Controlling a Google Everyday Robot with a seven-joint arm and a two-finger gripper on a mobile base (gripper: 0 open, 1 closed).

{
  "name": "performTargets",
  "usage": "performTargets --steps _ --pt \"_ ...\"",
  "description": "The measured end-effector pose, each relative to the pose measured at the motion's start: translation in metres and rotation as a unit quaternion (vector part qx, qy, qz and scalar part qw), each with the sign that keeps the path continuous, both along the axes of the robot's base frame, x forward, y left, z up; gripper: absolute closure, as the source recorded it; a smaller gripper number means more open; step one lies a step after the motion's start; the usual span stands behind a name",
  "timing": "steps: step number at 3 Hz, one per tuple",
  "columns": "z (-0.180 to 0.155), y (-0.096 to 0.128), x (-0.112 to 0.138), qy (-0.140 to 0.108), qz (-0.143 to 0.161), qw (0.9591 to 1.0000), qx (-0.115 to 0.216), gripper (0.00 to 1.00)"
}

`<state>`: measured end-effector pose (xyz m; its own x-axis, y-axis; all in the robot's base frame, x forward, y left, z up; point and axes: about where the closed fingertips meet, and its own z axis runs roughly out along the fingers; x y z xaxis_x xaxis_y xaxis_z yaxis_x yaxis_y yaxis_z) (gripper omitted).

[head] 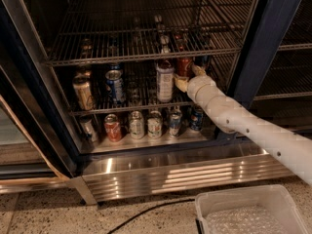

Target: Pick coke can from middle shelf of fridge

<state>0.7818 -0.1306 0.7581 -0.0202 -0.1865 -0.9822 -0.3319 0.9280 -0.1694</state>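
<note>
Coke can [184, 66] on middle shelf [127, 107], tool [189, 78] just beside it

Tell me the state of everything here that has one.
fridge: open.
coke can: upright on middle shelf.
bottle: upright, left of coke can.
blue can: upright on middle shelf.
gripper: inside fridge, at the coke can.
bin: upright on floor.

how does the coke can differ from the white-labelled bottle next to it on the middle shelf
The coke can is red and short; the bottle is taller, with a white label. The gripper is at the coke can, not the bottle. Both stand upright on the middle shelf.
</note>
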Motion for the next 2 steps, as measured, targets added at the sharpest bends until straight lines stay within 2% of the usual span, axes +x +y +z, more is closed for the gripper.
performTargets --steps 1,2 --pt "0.0032 -0.0086 0.0307 -0.017 -0.024 0.9995 -0.006 0.38" --pt "0.0037 -0.0099 0.0338 -0.017 -0.026 0.9995 -0.006 0.38"
